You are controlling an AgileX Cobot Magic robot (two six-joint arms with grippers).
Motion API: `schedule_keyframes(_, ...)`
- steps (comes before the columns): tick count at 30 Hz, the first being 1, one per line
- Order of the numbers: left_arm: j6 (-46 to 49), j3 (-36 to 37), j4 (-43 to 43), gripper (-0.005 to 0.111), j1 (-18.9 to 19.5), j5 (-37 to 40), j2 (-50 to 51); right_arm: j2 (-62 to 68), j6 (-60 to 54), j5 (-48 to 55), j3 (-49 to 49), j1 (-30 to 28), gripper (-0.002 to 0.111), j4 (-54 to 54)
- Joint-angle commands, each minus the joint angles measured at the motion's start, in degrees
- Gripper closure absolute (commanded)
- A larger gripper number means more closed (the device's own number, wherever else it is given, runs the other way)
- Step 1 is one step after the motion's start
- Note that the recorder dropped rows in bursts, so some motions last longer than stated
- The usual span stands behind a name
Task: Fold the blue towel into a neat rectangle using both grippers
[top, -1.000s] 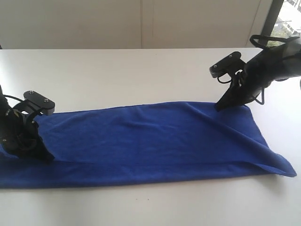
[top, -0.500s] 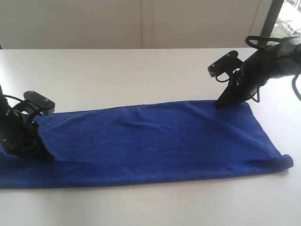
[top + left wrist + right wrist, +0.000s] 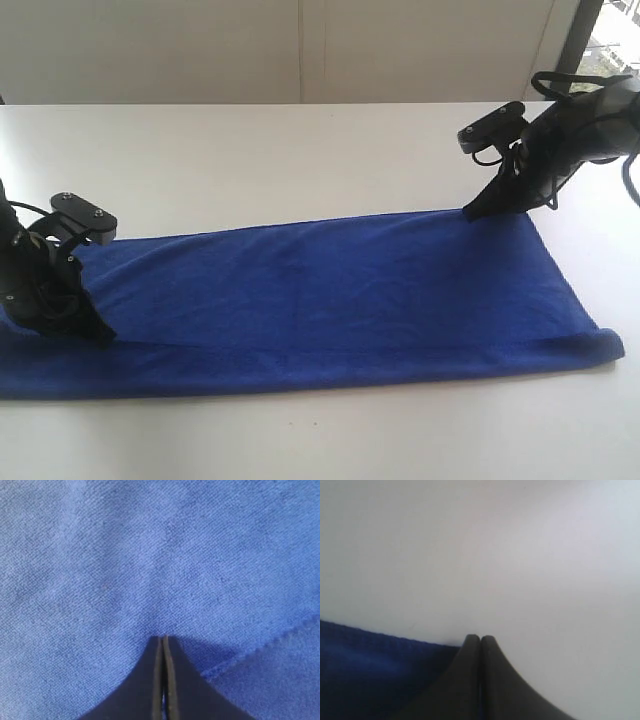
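The blue towel (image 3: 320, 300) lies as a long doubled strip across the white table (image 3: 300, 150). My left gripper (image 3: 100, 335) stands on its left end, jaws shut, tips pinching the cloth. In the left wrist view the towel (image 3: 150, 555) fills the picture and faint creases run toward that gripper's tips (image 3: 163, 638). My right gripper (image 3: 468, 213) is at the towel's far edge near the right end, also shut. The right wrist view shows its tips (image 3: 480, 637) right at the towel's hem (image 3: 370, 665), with bare table (image 3: 495, 555) beyond.
A pale wall (image 3: 300, 50) runs behind the table, with a window (image 3: 610, 40) at the far right. The right arm's cables (image 3: 560, 85) loop above the table's back right corner. Bare white tabletop surrounds the towel on all sides.
My right gripper has moved away and slightly right, taking the towel's far edge with it. The diagonal ridge at the right end has flattened. The left gripper has stayed put.
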Motion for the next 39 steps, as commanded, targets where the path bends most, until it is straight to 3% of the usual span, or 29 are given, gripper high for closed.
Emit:
schedule_keyframes(1, -0.36, 0.72, -0.37, 0.107, -0.19, 0.86, 1.63, 1.43, 0.47, -0.13, 0.50, -0.80, 0.108, 0.24)
schedule_keyframes(17, -0.60, 0.03, -0.37, 0.107, -0.19, 2.03, 1.63, -6.66, 0.11, -5.26, 0.50, -0.80, 0.108, 0.26)
schedule_keyframes(24, 0.41, -4.05, -0.26, 0.107, -0.19, 10.47, 0.19, -15.93, 1.30, 8.68, 0.73, -0.69, 0.108, 7.17)
schedule_keyframes(27, 0.41, -5.11, -0.26, 0.107, -0.19, 13.45, -1.59, -18.71, -4.83, 13.56, 1.26, -0.69, 0.108, 12.56)
schedule_keyframes(33, 0.99, -5.74, -0.14, 0.107, -0.19, 19.66, -4.65, -24.17, -27.37, 25.18, 4.02, -0.69, 0.108, 33.43)
schedule_keyframes(39, 3.74, -6.13, 0.09, 0.107, -0.19, 28.42, -8.03, -26.18, -37.58, 37.94, 7.63, -0.69, 0.108, 44.17)
